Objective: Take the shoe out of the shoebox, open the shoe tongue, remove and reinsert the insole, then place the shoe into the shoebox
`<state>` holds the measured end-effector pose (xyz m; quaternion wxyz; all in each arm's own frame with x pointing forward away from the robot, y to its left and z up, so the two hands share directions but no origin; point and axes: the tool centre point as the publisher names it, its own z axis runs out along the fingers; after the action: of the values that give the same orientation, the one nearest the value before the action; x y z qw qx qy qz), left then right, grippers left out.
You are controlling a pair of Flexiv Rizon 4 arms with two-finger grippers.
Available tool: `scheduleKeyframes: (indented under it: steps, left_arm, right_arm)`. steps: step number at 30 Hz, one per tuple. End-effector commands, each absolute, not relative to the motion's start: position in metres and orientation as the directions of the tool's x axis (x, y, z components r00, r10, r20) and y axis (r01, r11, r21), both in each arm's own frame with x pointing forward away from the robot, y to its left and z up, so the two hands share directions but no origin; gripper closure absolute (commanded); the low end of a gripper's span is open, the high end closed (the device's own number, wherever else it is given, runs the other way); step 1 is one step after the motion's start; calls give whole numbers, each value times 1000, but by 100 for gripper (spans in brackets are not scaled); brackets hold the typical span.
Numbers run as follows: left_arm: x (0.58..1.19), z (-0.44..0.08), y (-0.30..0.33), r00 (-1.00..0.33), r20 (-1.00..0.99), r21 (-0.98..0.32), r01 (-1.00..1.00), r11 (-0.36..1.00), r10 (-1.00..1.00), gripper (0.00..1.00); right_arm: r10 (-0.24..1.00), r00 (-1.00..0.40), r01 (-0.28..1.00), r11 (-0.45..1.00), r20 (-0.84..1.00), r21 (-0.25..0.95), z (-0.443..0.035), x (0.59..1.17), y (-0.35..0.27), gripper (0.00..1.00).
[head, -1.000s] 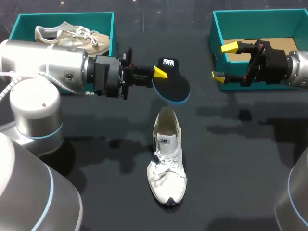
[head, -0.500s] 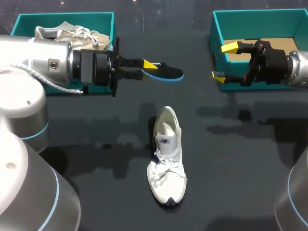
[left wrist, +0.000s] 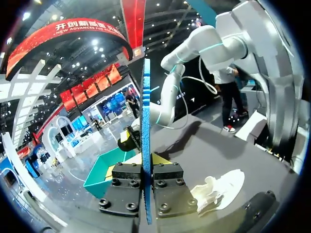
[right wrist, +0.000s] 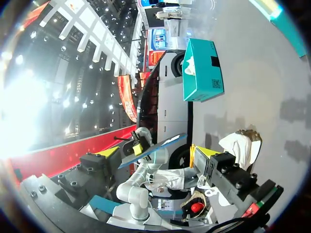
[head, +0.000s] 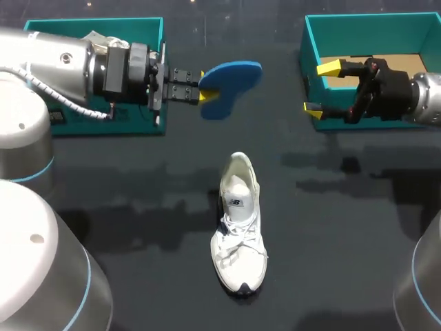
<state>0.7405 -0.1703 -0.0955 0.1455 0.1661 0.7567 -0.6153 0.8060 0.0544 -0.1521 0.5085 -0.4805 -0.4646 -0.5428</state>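
Left shoebox (head: 138, 24): beige shoe (head: 103, 38) inside, mostly hidden behind left arm. Left gripper (head: 205, 94) in air beside box. Head view: blue insole (head: 233, 77) face-on, grip unclear. Left wrist view: insole (left wrist: 146, 121) edge-on, clamped between both fingers. White shoe (head: 239, 231) upright mid-table, toe toward robot. Right gripper (head: 320, 87): fingers wide apart, holding nothing, over front wall of right shoebox (head: 372, 21). Brown card liner (head: 410, 63) inside.

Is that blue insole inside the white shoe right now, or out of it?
Out. The left gripper is shut on the blue insole, holding it apart from the white shoe lying on the table.
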Motion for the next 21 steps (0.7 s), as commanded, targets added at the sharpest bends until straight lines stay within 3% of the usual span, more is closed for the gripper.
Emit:
scheduleKeyframes:
  steps: [1, 10, 12, 21]
  left_arm:
    - [748, -96, -167, -958, -275, -942, 284, 179, 77, 100]
    - [749, -89, -169, -998, 60, -965, -54, 255, 14, 100]
    - [743, -84, -170, -996, -32, -960, 53, 276, 80, 100]
    - [743, -84, -170, -996, -32, -960, 53, 276, 80, 100]
  right_arm:
    - [-103, -21, 999, -52, 994, 16, -152, 805, 54, 0]
    - [-103, -21, 999, -52, 994, 16, -152, 805, 54, 0]
    - [-103, -21, 999, -52, 994, 16, -152, 805, 54, 0]
    - [-103, -21, 999, -52, 994, 16, -152, 805, 54, 0]
